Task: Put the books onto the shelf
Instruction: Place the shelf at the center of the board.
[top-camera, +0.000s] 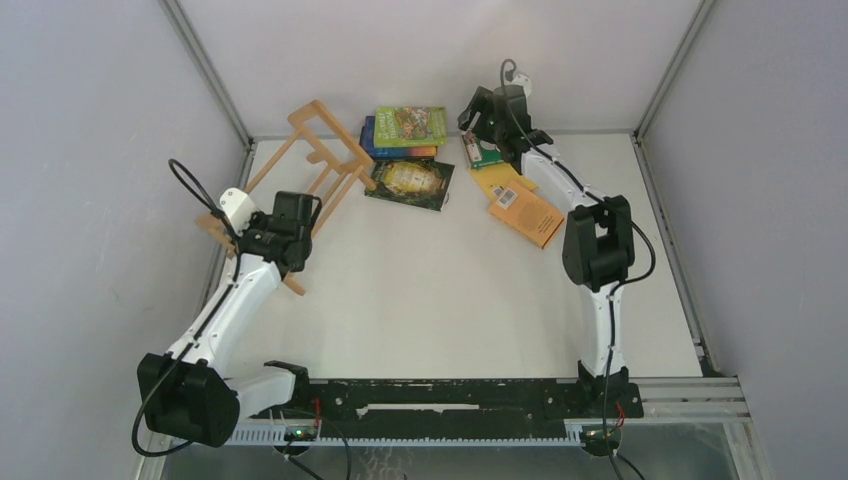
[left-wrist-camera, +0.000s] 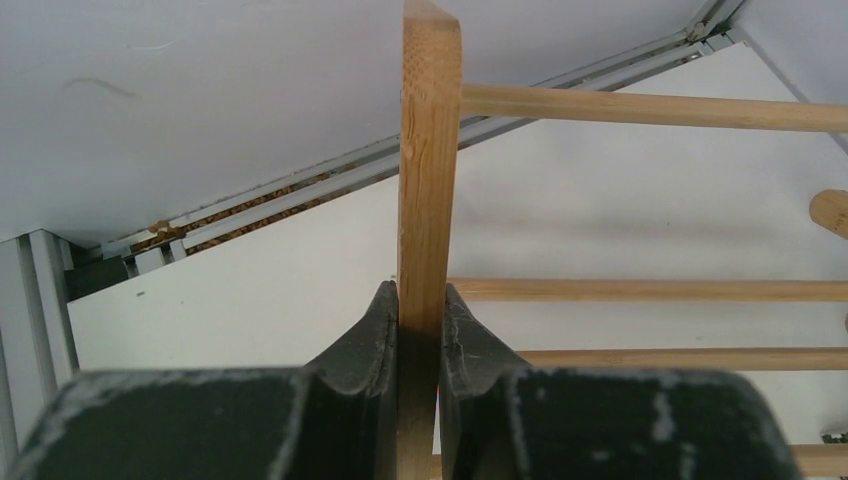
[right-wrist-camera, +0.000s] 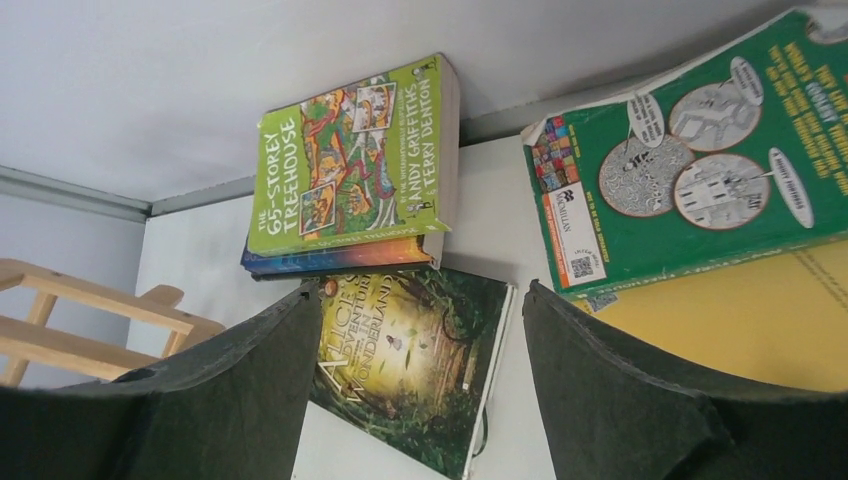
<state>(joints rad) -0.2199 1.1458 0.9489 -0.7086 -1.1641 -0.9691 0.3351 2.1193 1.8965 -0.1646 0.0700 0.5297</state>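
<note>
In the upper left of the top view, a light-wood slatted shelf (top-camera: 318, 160) is seen standing at a diagonal on the white surface (top-camera: 430, 300). It is built of thin round rails joined to rectangular frame ends. Its nearer end is gripped by the left tool (top-camera: 262, 232). In the left wrist view that tool (left-wrist-camera: 420, 300) is closed narrowly on a flat upright bar of the frame, with both dark pads (left-wrist-camera: 375, 320) pressed against the wood.

At upper centre, just beside the shelf's far end, a lime-green paperback titled "The 65-Storey Treehouse" (top-camera: 411, 125) is stacked on a blue paperback (top-camera: 372, 146). Just below the stack, a dark paperback with a gold-framed forest cover (top-camera: 410, 183) is laid flat; "Alice's Adventures in Wonderland" can be read on it in the right wrist view.

Right of centre, the right tool (top-camera: 490, 112) is held over the far edge of the surface. Its jaws are spread wide and nothing is held between them. To its right in the wrist view, a green paperback with white circles (right-wrist-camera: 690, 160) is laid over a plain yellow paperback (right-wrist-camera: 740, 320). Lower right of these in the top view, an orange paperback with a white barcode label (top-camera: 527, 215) is laid flat.
</note>
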